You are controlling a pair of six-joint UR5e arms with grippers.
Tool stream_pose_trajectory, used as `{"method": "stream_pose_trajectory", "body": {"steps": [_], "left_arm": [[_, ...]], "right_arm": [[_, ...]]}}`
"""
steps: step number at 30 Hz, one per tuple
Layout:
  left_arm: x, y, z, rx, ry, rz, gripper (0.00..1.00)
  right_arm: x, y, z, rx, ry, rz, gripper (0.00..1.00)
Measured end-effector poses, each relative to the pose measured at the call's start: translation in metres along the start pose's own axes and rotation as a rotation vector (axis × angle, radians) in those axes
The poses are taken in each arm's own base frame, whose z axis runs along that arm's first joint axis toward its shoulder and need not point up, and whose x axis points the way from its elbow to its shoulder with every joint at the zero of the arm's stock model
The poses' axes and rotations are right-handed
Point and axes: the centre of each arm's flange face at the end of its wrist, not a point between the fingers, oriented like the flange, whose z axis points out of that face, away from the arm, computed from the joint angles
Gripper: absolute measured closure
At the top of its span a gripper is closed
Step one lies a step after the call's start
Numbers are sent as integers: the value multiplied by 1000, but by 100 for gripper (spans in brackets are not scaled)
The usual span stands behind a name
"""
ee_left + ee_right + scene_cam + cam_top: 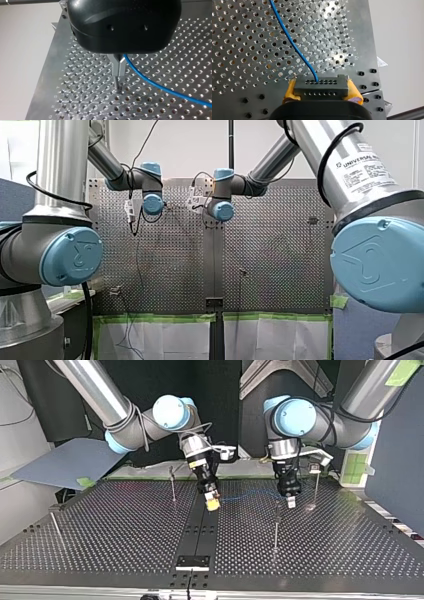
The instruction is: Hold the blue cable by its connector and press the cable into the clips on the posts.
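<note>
Front view: my left arm (112,167) and my right arm (267,167) both reach to the far side of the bench (280,250). Their jaws hang near each other. Whether they are open or closed cannot be told from here.

Top view: the right jaws, with yellow pads (213,503), hang just above the bench. The cable (250,494) runs from them across to the left jaws, clear of the bench. One post (276,525) stands near the left jaws, on the camera's side. A second post (316,485) stands just beside the left jaws, on the side away from the right jaws. A third post (172,485) stands beside the right jaws, on the side away from the left jaws.

Left wrist view: the left jaws' metal fingers (115,66) are closed, tips together, on the cable. It comes out beside them and runs off low over the bench.

Right wrist view: the right jaws are closed on the connector (322,87), a grey block with rows of small holes, with one yellow pad on each side. The cable leaves the connector's upper face and runs ahead of the jaws over the bench.
</note>
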Motion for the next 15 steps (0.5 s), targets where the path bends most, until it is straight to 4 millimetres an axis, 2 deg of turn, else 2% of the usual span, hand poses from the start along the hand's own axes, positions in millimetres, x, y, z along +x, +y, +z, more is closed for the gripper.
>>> {"method": "stream_pose_trajectory", "body": {"steps": [9,15], "left_arm": [[-5,7,10,-12,-10,-20,100],[4,12,21,-10,3,-24,100]], "right_arm": [[-7,5,7,-6,-8,-3,100],[-4,8,11,-7,-2,-4,100]]}}
